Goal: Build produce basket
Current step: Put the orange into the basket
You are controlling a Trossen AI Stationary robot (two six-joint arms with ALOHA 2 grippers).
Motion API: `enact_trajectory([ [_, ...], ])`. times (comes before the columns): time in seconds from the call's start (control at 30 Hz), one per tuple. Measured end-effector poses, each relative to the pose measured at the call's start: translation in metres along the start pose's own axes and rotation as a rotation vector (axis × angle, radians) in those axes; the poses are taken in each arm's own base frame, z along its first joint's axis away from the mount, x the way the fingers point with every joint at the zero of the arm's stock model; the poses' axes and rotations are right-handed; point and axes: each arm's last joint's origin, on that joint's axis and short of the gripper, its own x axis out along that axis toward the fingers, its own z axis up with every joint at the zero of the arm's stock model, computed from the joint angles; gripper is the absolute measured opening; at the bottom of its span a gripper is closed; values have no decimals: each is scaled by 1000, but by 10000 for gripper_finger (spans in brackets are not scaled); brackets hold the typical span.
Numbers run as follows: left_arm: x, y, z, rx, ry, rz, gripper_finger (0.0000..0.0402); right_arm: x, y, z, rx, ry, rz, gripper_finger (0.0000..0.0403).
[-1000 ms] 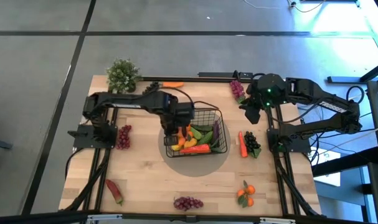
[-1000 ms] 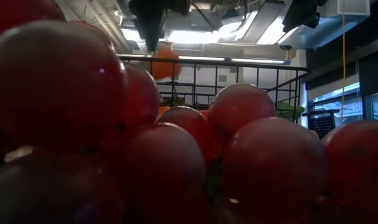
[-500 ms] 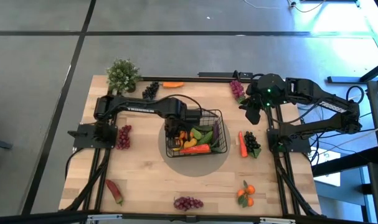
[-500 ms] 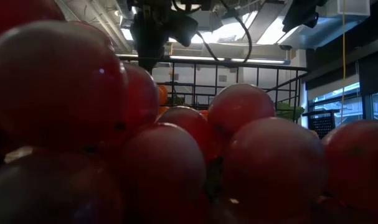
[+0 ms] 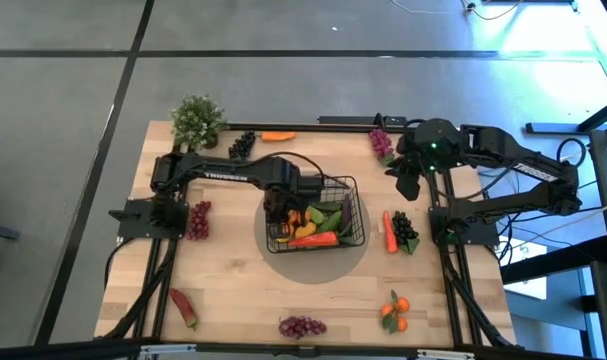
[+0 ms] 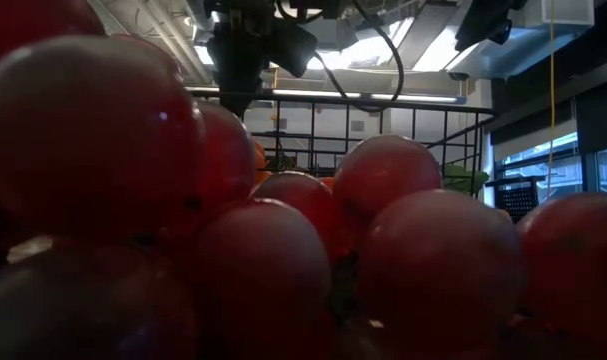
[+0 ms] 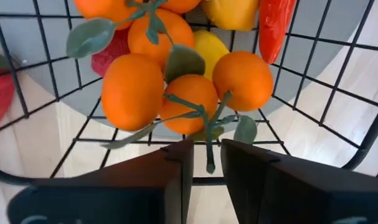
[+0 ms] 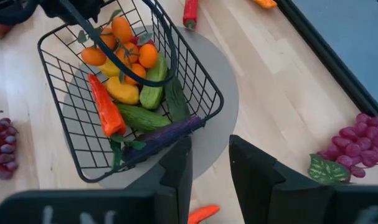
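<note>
The black wire basket [image 5: 358, 215] stands on a grey round mat [image 5: 313, 265] at the table's middle. It holds cucumbers, a yellow fruit, a red-orange piece, an eggplant and a cluster of oranges [image 7: 189, 99]. The cluster lies on the produce at the basket's left side [image 8: 123, 46]. My left gripper [image 7: 207, 155] points down into that side [image 5: 276, 205], narrowly open. The cluster's thin green stem [image 7: 208, 163] stands in the gap, with space on both sides. My right gripper [image 8: 208, 149] hangs open and empty above the table's far right [image 5: 405, 180].
Loose produce lies around the basket: purple grapes [image 5: 301, 326], oranges [image 5: 395, 312], a red pepper [image 5: 185, 306], red grapes [image 5: 198, 220], a carrot with dark grapes [image 5: 398, 232], and more along the far edge. A potted plant [image 5: 197, 120] stands far left. Grapes [image 6: 283, 250] block the low view.
My left gripper has gone down into the basket's left side with the orange cluster. The cluster hung above the rim a second ago and now lies among the produce inside. Over the last half second the gripper has moved only slightly.
</note>
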Motion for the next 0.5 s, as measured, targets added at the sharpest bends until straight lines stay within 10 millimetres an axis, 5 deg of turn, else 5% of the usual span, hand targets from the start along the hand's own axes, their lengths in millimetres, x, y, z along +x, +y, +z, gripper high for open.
enact_trajectory([
  [0.23, -21, 0, -11, -100, -32, -6, 69, -19, 0, -4, -42, -52, 21, 95],
  [0.5, -66, -3, -22, -196, -235, 141, 67, -23, 9, -17, -265, 63, 302, 95],
])
